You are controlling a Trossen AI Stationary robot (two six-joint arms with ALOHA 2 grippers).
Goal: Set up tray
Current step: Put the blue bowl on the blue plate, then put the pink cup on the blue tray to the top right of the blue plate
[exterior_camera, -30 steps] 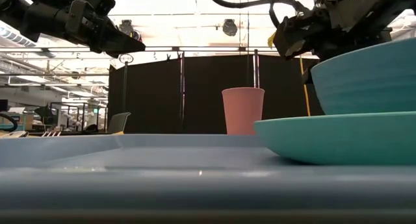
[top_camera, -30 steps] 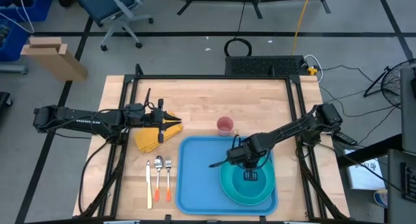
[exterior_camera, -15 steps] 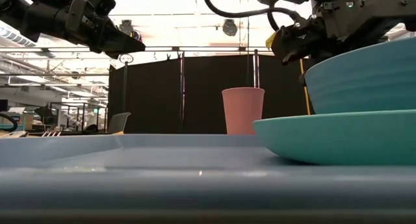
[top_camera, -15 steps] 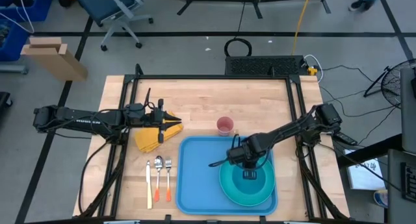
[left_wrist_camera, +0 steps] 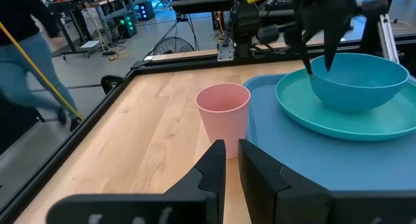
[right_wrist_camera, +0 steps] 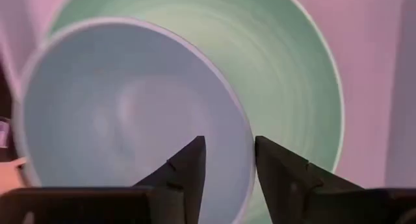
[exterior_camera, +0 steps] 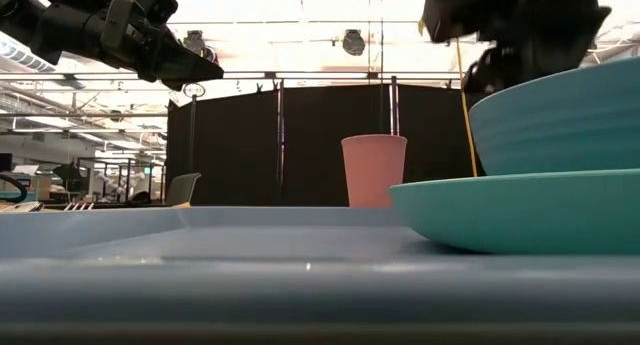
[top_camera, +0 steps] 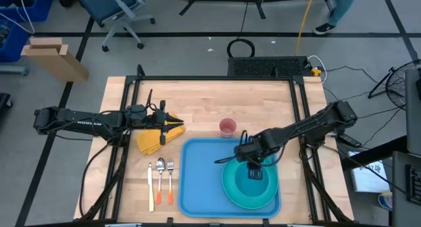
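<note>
Tray half laid, seen from overhead.

I see the sky-blue tray (top_camera: 197,181) holding a teal plate (top_camera: 230,187) with a bowl (top_camera: 258,183) on it; my right gripper (top_camera: 255,162) sits over the bowl's far rim. A pink cup (top_camera: 227,127) stands beside the tray. My left gripper (top_camera: 172,122) hovers above a yellow cloth (top_camera: 148,141); knife (top_camera: 150,186), spoon (top_camera: 160,182), fork (top_camera: 170,181) lie alongside.

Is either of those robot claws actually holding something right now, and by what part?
Nothing is held. The right gripper has its fingers apart astride the bowl's rim, not clamping it. The left gripper hangs nearly shut over the yellow cloth, empty.
</note>
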